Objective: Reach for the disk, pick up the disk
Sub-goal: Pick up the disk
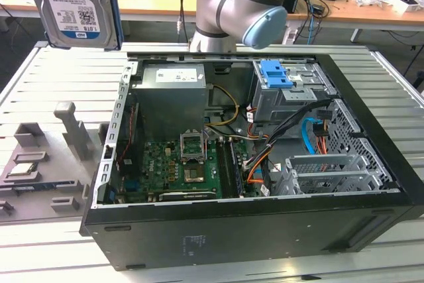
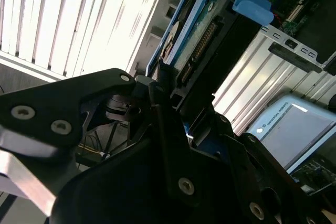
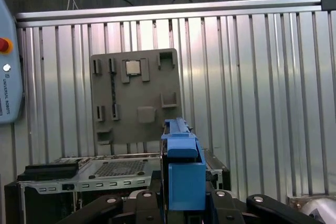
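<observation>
Now the disk [image 1: 76,4] is clamped edge-on between my fingers [image 2: 164,103], held clear of the open computer case [image 1: 265,164]. It hangs high over the slatted counter [image 1: 59,77] toward the exterior view's left edge, and the grey fixture plate [image 3: 136,98] lies below.

Arm [image 1: 232,4] bent at elbow, gripper [image 3: 184,203] held high, fingers [image 2: 163,114] clamped on disk [image 2: 199,40]

Silver arm [image 1: 222,8] w/ lt-blue joint caps [image 1: 266,28]; black gripper [image 2: 173,95], silver screws [image 2: 186,184].
</observation>
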Controlling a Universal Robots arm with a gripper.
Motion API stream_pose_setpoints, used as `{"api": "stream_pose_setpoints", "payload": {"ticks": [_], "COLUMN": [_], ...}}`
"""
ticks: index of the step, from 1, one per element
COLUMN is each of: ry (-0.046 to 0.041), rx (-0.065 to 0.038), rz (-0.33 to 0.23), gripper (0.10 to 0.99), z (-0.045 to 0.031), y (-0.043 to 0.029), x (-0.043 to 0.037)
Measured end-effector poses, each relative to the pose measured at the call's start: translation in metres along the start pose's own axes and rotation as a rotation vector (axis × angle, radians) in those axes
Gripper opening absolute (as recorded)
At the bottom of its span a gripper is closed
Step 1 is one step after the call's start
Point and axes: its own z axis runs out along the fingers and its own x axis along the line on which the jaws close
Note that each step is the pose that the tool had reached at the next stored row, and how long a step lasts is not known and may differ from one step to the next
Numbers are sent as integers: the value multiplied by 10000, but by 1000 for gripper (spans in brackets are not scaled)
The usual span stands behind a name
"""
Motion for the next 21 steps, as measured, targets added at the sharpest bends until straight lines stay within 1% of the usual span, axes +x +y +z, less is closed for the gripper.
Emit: {"api": "stream_pose_setpoints", "payload": {"ticks": [2,8,9,10,14,21], "ry": [3,16,25,34,59,78], "rx": [0,0,1,0,1,0], "rz": [1,0,1,2,2,3], "gripper": [369,369,369,369,369,369], "z": [11,46,67,82,139,222], "y": [-51,-167,-211,-231,-286,-363], "x": [-3,-10,-13,-14,-17,-22]}}
